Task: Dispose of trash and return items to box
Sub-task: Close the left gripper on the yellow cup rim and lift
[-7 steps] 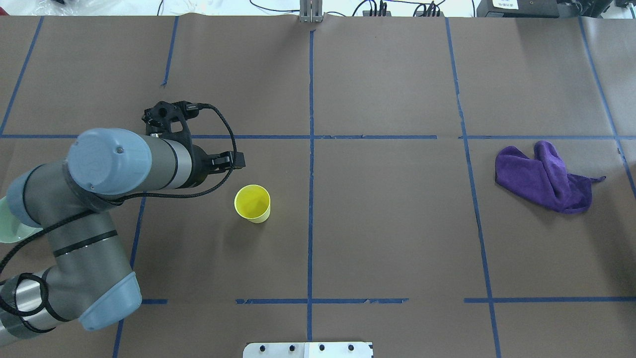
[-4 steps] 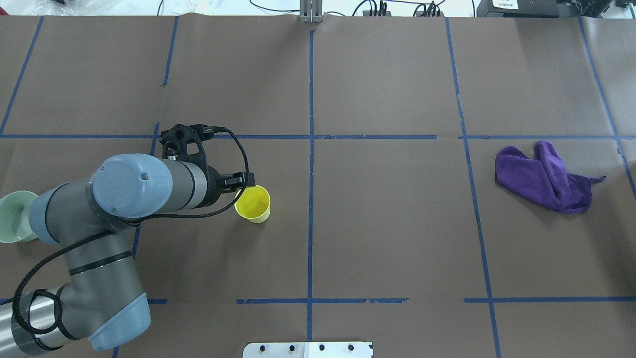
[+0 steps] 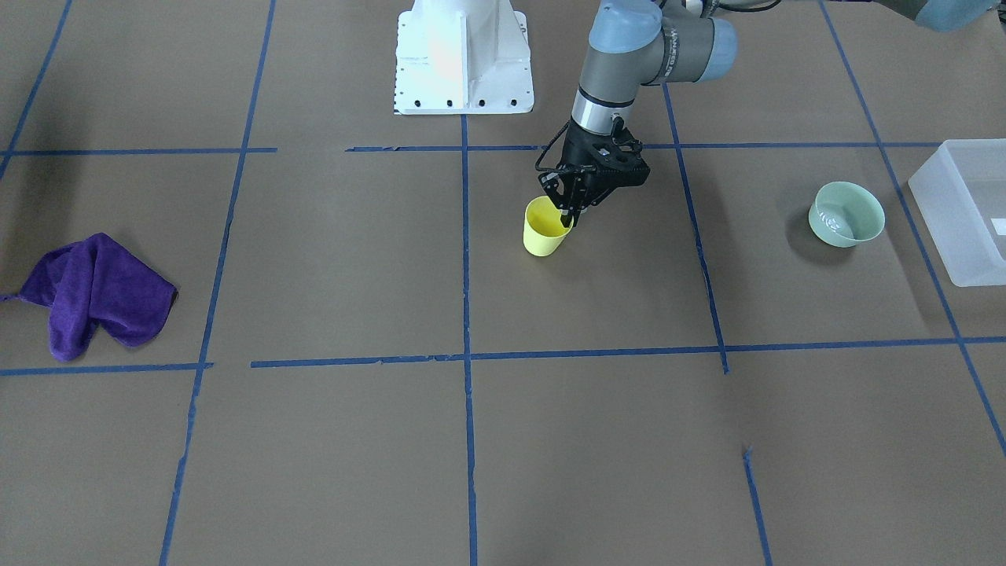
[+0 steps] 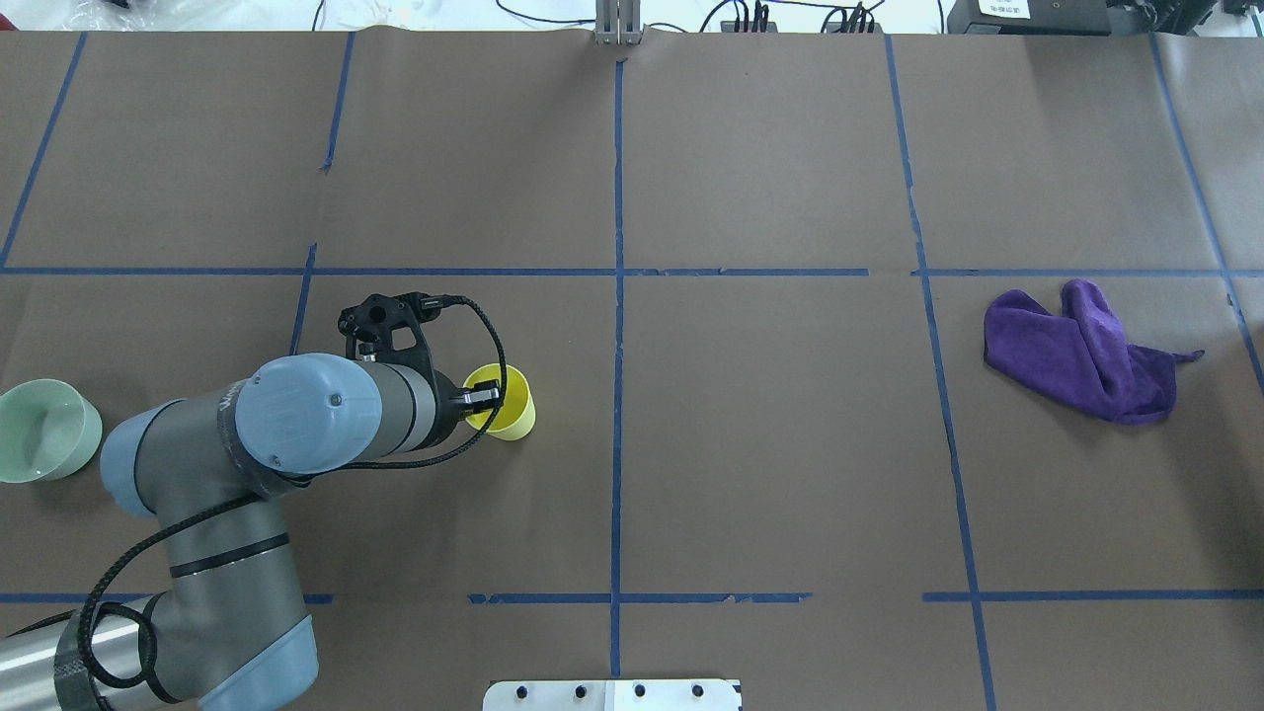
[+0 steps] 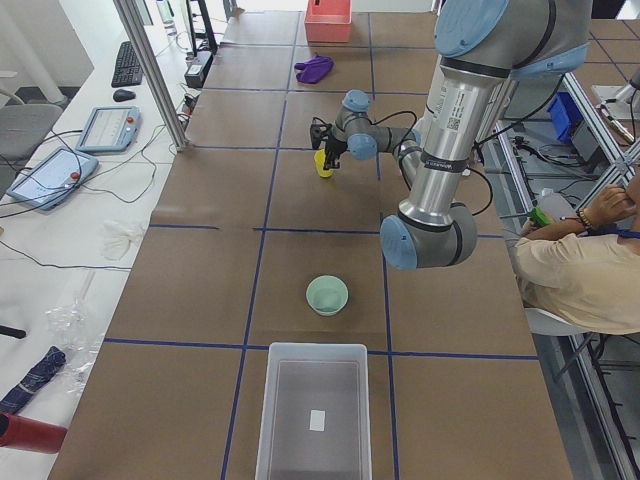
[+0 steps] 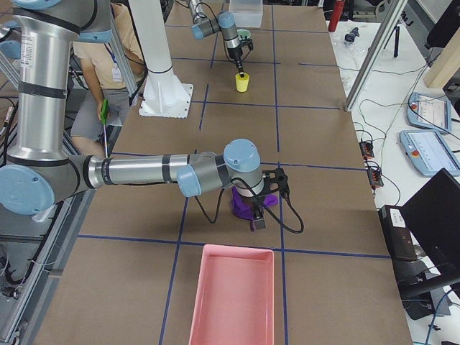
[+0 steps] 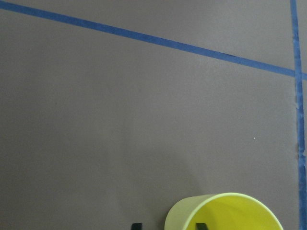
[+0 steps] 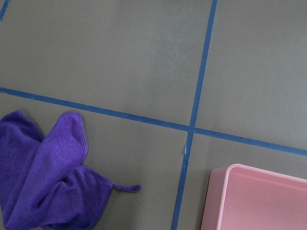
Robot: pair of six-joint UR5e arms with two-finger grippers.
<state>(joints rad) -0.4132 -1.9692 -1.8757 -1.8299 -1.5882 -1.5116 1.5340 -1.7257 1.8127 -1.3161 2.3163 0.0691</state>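
The yellow cup [image 4: 513, 412] stands upright near the middle of the table [image 4: 790, 444], long axis vertical, mouth up. In the overhead view the mint bowl [image 4: 44, 432] lies well apart at its 9 o'clock; the box [image 3: 967, 236] stands beyond the bowl. Against the earlier frames, we see the left gripper [image 3: 567, 215] shifted from the cup's 10 o'clock onto its rim, while the cup is unmoved. The forearm reaches in from 8 o'clock, wrist pointing down, fingers [image 7: 201, 227] nearly closed, one inside the wall, one outside. We cannot tell the finger state of the right gripper [image 6: 257, 219], poised over the purple cloth [image 4: 1086, 355].
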